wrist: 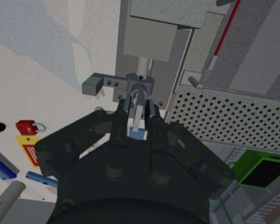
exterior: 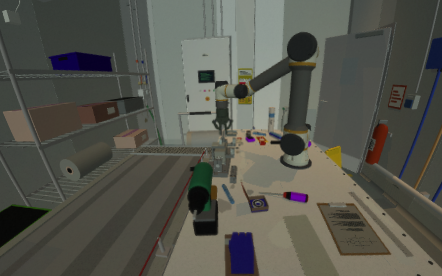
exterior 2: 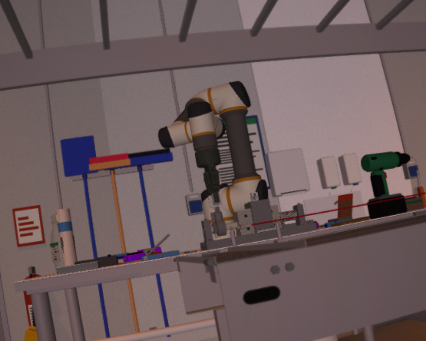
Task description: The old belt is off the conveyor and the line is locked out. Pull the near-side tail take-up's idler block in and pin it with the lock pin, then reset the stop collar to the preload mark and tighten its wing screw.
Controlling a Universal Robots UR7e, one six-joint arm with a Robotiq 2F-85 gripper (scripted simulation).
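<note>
The wing screw (wrist: 138, 111) is partly hidden between my fingers; its flat wing stands up from the grey stop collar (wrist: 140, 82). The collar sits on a pale rod (wrist: 143, 66) that runs into the grey idler block (wrist: 151, 37). My gripper (wrist: 138, 107) hangs just above the collar with its fingers narrowed around the wing, and it holds nothing. In the side camera the gripper (exterior: 223, 131) points straight down over the take-up assembly (exterior: 222, 159) at the bench's conveyor edge. The second side camera shows the gripper (exterior 2: 215, 199) above the collar end (exterior 2: 218, 224) of the take-up.
A perforated guard plate (wrist: 227, 118) lies right of the take-up, with a red cord (wrist: 225, 29) beyond. A red padlock (wrist: 28, 127) with a yellow tag lies to the left. A green drill (exterior: 200, 195), screwdriver (exterior: 288, 196) and clipboard (exterior: 353, 227) lie nearer on the bench.
</note>
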